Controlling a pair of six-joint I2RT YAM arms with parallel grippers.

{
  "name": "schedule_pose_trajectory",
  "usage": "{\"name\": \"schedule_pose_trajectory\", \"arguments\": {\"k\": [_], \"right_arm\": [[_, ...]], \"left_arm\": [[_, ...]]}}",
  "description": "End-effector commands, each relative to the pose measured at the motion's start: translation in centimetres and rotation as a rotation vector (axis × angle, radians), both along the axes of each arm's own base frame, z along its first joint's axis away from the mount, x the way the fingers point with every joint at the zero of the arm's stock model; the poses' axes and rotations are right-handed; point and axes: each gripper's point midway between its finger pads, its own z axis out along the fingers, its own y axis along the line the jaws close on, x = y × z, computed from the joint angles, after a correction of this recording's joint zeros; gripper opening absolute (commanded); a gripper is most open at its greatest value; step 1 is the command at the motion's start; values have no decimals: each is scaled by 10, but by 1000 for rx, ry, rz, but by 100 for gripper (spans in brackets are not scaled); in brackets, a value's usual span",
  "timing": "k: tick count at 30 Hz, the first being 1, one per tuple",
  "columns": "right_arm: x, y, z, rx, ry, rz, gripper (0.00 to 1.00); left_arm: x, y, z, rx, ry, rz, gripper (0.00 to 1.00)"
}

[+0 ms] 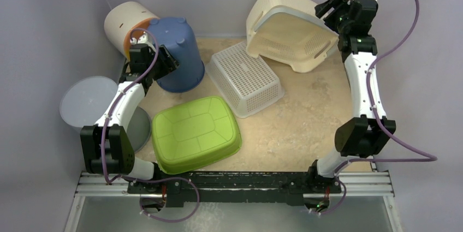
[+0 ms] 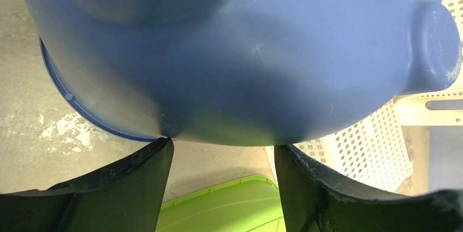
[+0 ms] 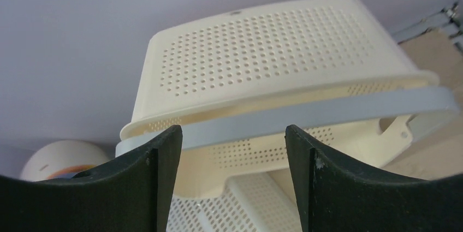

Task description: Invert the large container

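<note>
Table (image 1: 308,120) bare front right, cream basket (image 1: 289,33) back right, green tub (image 1: 195,134), white basket (image 1: 245,78), blue bucket (image 1: 177,54) left

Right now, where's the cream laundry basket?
Top view, back right: the cream laundry basket is tipped up, opening toward the camera, with the right gripper at its upper rim and the white perforated basket just left of it.

Soft, even light falls from overhead, bright and without glare. Shadows on the table (image 1: 306,128) are faint and soft-edged. The overhead view is crisp throughout. Up close, the blue bucket (image 2: 245,52) is fairly sharp, with smudgy shadows and a greenish cast low down. The cream basket (image 3: 273,63) is somewhat blurred.
</note>
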Motion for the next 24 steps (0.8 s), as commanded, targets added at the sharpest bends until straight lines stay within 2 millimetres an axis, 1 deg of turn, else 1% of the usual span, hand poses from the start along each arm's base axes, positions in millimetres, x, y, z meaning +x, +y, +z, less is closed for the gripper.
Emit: {"name": "schedule_pose_trajectory", "arguments": {"k": [1,2,4,6,7,8,10,13,16,19,21,24], "right_arm": [[-14,-17,36,-274,16,-81,71],[-17,-20,33,-316,46,-84,71],[-19,-26,16,-367,141,-84,72],[-26,-19,-3,-339,220,-38,74],[-30,-17,-8,-327,236,-30,74],[-33,-21,-8,-334,227,-53,74],[-39,-18,-15,-331,214,-48,73],[-38,-17,-28,-336,222,-38,72],[-28,-15,-32,-344,228,-12,71],[-24,-8,-24,-323,194,14,71],[-26,3,-27,-248,185,49,72],[-30,13,-21,-160,137,73,73]], "left_arm": [[14,-5,30,8,-102,-36,67],[15,-5,32,6,-107,-37,67],[15,-6,33,0,-111,-37,67],[15,-7,33,-3,-112,-39,67],[15,-7,33,-2,-112,-41,67],[15,-7,34,-1,-113,-40,67],[15,-6,35,1,-115,-41,67],[14,-7,35,-1,-115,-44,67],[13,-7,35,3,-111,-46,67],[12,-7,33,6,-105,-47,67],[12,-6,33,6,-104,-45,67],[12,-7,34,3,-109,-44,67]]}}
